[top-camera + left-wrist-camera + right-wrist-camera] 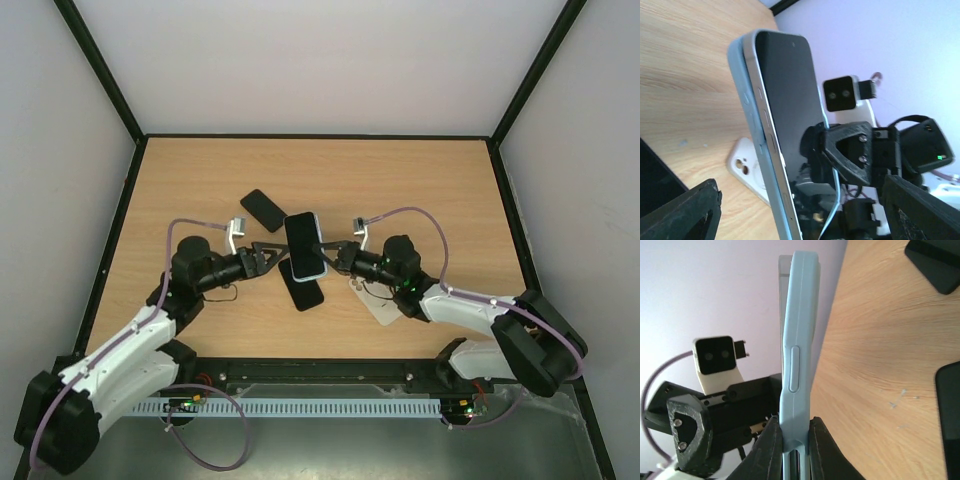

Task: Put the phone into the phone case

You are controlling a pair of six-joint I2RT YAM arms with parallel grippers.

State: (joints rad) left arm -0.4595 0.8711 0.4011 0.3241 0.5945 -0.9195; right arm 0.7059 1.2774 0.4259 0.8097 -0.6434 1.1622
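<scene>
Blue phone case (pixel 797 365) and phone (pixel 790 100) held aloft between both arms, long axis pointing away from the bases.
Right gripper (pixel 792 440) fingers clamp the case edge; left gripper (pixel 272 256) fingers stand apart beside it.

light: bright, even | shadows: soft | wrist views: near parts blurred

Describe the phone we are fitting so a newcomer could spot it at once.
Start at the middle of the wooden table. The phone there is held above the wood, pinched by the right tool. It alone sits in a light blue case; the two black phones beside it lie flat.
</scene>
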